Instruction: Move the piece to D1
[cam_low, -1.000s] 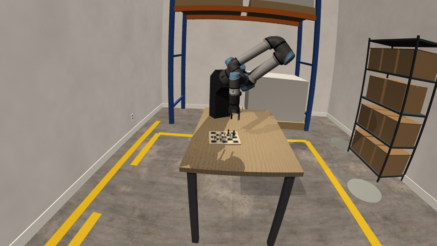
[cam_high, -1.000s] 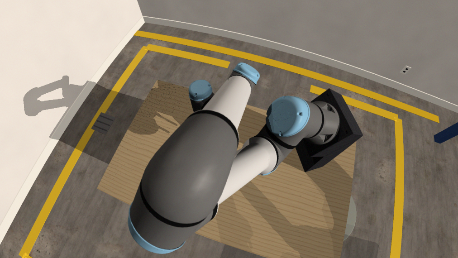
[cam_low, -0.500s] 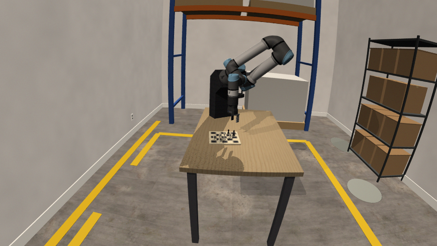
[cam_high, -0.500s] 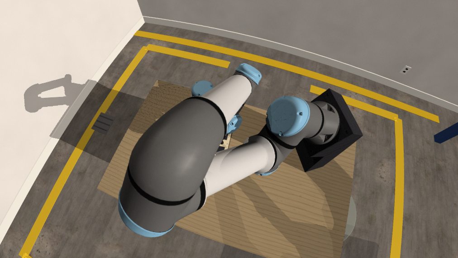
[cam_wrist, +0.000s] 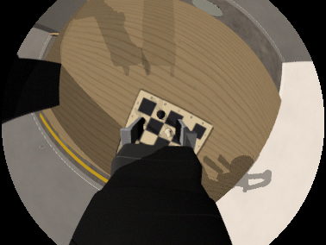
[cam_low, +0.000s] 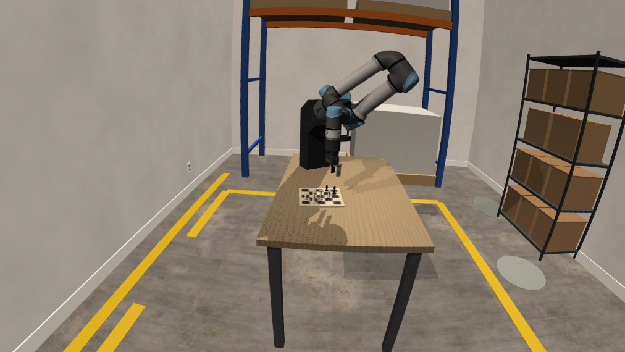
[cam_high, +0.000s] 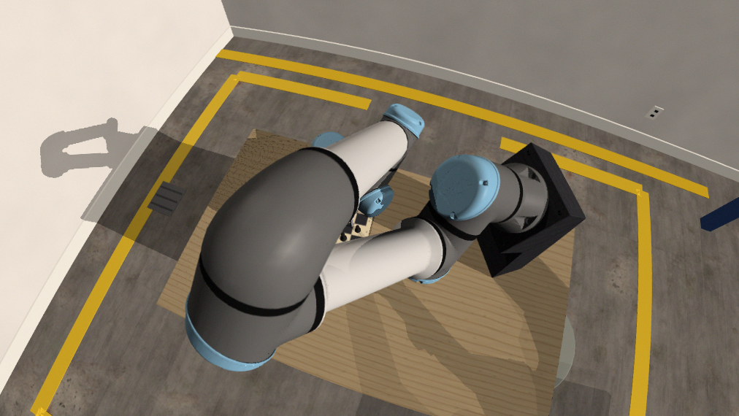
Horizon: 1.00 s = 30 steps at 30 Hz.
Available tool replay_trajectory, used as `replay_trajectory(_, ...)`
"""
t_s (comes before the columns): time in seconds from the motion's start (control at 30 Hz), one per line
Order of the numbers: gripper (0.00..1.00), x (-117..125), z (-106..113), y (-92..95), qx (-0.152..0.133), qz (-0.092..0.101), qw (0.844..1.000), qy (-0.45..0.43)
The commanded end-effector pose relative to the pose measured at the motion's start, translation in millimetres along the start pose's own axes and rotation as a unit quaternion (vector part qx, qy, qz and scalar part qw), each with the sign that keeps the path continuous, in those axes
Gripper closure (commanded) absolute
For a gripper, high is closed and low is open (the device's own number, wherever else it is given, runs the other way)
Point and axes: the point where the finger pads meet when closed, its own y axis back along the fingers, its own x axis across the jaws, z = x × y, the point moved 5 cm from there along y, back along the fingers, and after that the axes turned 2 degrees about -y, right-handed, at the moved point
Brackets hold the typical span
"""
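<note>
Wooden surface [cam_low: 376, 218] in a warehouse bay, shelf rack [cam_low: 595, 109] off to one side. Chessboard [cam_low: 306, 202] lies flat on the surface, a few small pieces on it; a dark piece [cam_low: 334, 190] stands near the board's far edge (square letters too small to read, so D1 and A4 cannot be picked out). End effector [cam_low: 335, 170] hangs above the board, pointing straight down, fingers spread to full width, nothing between them. Likely posed high and open so it can descend around a piece without brushing neighbours. No piece lifted yet.
</note>
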Motion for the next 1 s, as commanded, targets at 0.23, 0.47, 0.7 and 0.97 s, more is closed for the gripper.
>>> replay_trajectory(0.23,0.27,0.3,0.1,-0.3,-0.001,0.0,1.0,-0.007)
replay_trajectory(0.47,0.27,0.3,0.1,-0.3,-0.001,0.0,1.0,-0.007)
replay_trajectory(0.7,0.27,0.3,0.1,-0.3,-0.001,0.0,1.0,-0.007)
replay_trajectory(0.97,0.27,0.3,0.1,-0.3,-0.001,0.0,1.0,-0.007)
